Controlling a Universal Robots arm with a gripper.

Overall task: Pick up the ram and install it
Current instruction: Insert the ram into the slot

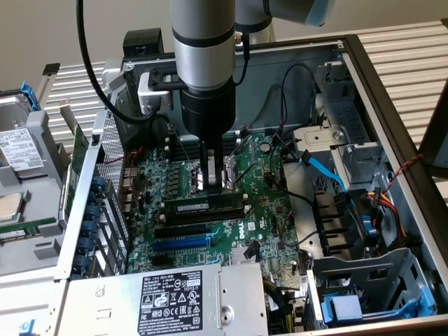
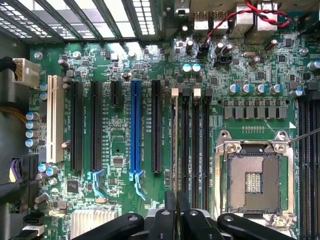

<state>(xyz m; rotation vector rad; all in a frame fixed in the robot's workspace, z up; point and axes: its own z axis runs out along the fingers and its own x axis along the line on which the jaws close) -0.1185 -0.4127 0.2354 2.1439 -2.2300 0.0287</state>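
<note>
A: Where is the ram (image 1: 205, 206) right now?

B: It stands on edge in the middle of the motherboard (image 1: 266, 210), lined up along the first of the black memory slots (image 1: 210, 215). The arm (image 1: 203, 63) comes straight down over it.

A: And the jaws?

B: Pressed together on the ram's upper edge. In the wrist view the ram (image 2: 174, 145) shows as a thin line running away from the closed tips, and the other memory slots (image 2: 195, 145) lie just beside it.

A: What sits around it in the exterior view?

B: At 12 o'clock from the ram, partly behind the jaws, is the CPU socket (image 1: 199, 176). At 6 o'clock lie more black slots, then the blue slot (image 1: 178, 243), and further the same way the power supply (image 1: 168, 297) with its black label. At 3 o'clock, well apart, a blue cable (image 1: 323, 168) runs beside the drive cage (image 1: 336, 140). At 9 o'clock, outside the case wall (image 1: 87, 203), a hard drive (image 1: 17, 150) rests on the counter.

A: Does the wrist view agree?

B: Yes. The blue slot (image 2: 135, 127) is on one side of the ram, the open CPU socket (image 2: 252, 182) on the other.
</note>
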